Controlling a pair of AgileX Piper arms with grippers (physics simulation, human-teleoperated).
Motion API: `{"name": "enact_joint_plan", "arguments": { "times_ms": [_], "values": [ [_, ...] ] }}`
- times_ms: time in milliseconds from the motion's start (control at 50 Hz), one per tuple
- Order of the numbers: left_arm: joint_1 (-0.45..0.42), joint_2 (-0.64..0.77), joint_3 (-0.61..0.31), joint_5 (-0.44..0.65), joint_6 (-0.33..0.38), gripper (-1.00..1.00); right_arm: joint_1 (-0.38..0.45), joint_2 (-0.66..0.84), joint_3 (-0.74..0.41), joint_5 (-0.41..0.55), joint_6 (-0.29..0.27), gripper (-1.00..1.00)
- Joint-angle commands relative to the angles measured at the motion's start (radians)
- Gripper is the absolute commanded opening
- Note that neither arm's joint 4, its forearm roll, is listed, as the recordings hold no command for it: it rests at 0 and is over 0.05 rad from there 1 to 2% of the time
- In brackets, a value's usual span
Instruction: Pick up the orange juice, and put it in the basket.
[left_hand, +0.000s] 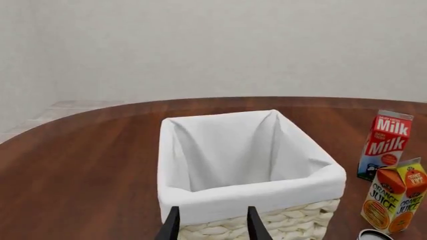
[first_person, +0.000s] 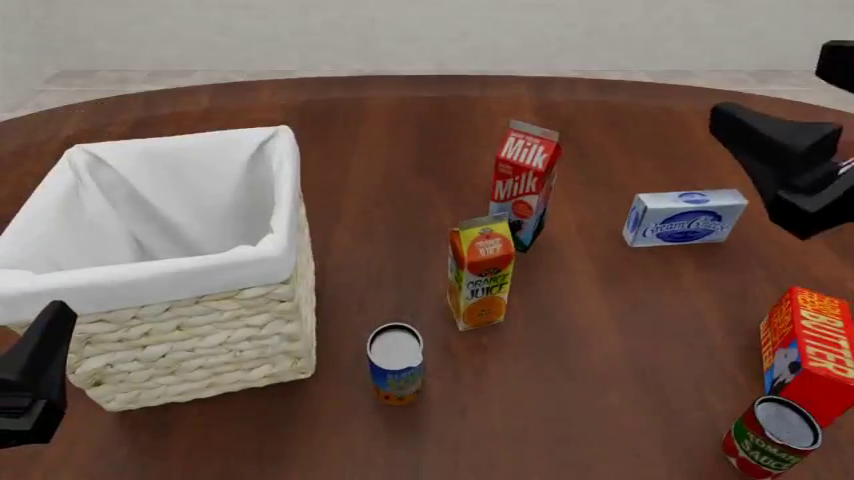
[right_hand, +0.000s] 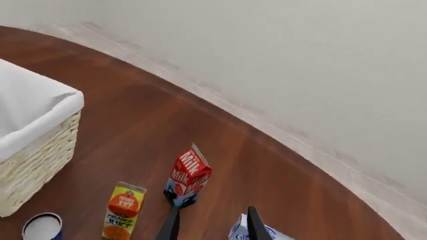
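Observation:
The orange juice (first_person: 481, 272) is a yellow and orange gable-top carton. It stands upright near the table's middle, just in front of the milk carton (first_person: 525, 185). The basket (first_person: 200, 335), cream wicker with a white cloth lining, stands at the left with nothing inside it. My left gripper (left_hand: 213, 227) is open and empty. It hovers at the basket's near side, in front of the rim (left_hand: 253, 197), with the orange juice (left_hand: 393, 197) off to its side. My right gripper (right_hand: 211, 227) is open and empty too, high at the far right, looking towards the milk carton.
A small closed can (first_person: 395, 362) stands between basket and juice. A blue and white box (first_person: 685, 217) lies right of the milk. A red butter box (first_person: 807, 350) and a tomato sauce can (first_person: 770, 437) sit at the near right. The round table's edge curves behind.

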Motion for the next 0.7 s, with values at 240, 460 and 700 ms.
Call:
{"name": "enact_joint_plan", "arguments": {
  "times_ms": [240,460,700],
  "values": [
    [0.003,-0.004,0.001,0.003,-0.002,1.00,0.193,0.445,-0.309,0.154,-0.293,1.00],
    [0.003,-0.013,-0.015,0.029,-0.004,1.00,0.209,0.627,-0.492,0.375,-0.486,1.00],
    [0.000,-0.012,-0.011,0.024,-0.005,1.00,0.198,0.809,-0.773,0.652,-0.644,1.00]
  ]
}}
